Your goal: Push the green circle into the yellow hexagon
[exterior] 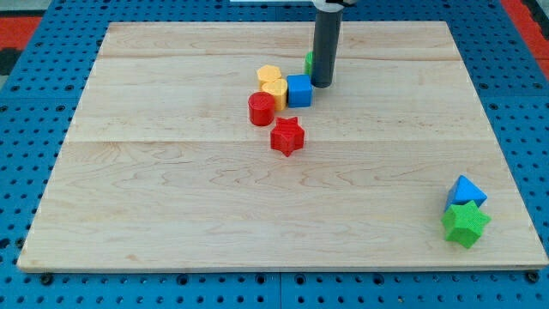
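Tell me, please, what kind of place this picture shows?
Probably a robotics lab bench for pushing tests: a pale wooden board lies on a blue perforated mounting table, small coloured blocks such as the red star sit on it, and my tip touches down among them.

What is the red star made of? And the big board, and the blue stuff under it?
The red star looks like painted wood or plastic: solid even colour, matte, no grain showing, so I can't tell which. The board looks like pale wood: long grain lines and plank seams run across it. The blue base looks like metal or plastic with rows of holes.
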Controlling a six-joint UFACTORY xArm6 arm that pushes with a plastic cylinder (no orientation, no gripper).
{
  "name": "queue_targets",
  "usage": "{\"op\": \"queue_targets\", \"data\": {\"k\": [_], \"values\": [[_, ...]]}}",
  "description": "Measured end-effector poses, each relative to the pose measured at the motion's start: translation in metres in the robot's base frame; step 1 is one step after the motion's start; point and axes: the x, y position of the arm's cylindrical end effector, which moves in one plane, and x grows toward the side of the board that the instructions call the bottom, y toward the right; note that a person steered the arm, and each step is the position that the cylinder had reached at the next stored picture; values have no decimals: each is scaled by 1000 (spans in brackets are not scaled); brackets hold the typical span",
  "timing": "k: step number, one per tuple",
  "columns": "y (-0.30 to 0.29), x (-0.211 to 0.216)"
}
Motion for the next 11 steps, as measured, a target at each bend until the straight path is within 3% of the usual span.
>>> {"op": "queue_targets", "data": {"k": [1,3,4,5,8,11], "values": [[-3,-1],[60,6],[46,-58],[37,-63],[-1,-32],[-23,-28]]}}
